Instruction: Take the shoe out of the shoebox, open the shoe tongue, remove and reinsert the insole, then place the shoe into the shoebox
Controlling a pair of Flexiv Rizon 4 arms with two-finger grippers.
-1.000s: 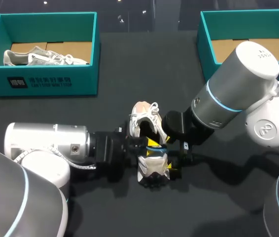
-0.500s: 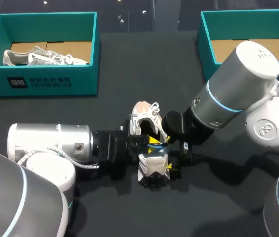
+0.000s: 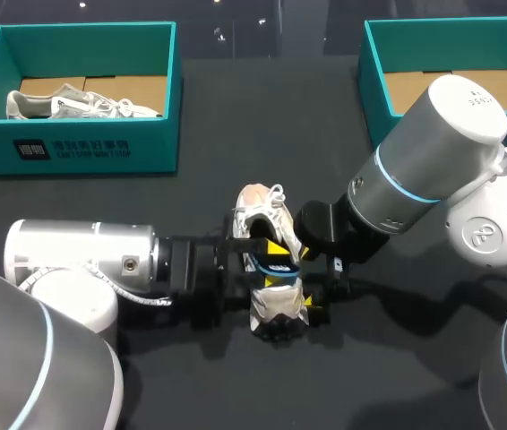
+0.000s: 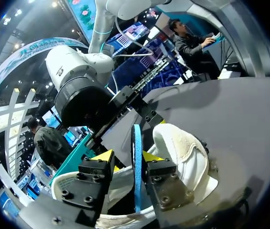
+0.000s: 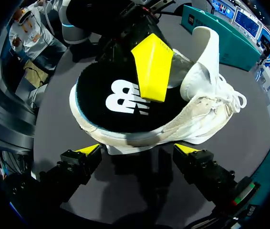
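Teal shoeboxes, two, stand well beyond my grippers: left shoebox (image 3: pixel 83 148) holding one pale shoe (image 3: pixel 74 103), then right shoebox (image 3: pixel 374 72). Left gripper (image 4: pixel 128 157) pinches the single insole (image 4: pixel 136 143) above the white shoe (image 3: pixel 276 305); right gripper (image 5: pixel 139 149) gapes, that shoe just ahead.

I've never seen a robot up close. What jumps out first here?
A white shoe lies in the middle of the black table, with both arms meeting at it. The left gripper is shut on a blue-edged insole, standing on edge partly out of the shoe. At the far left, a teal shoebox holds another shoe; a second teal box stands far right.
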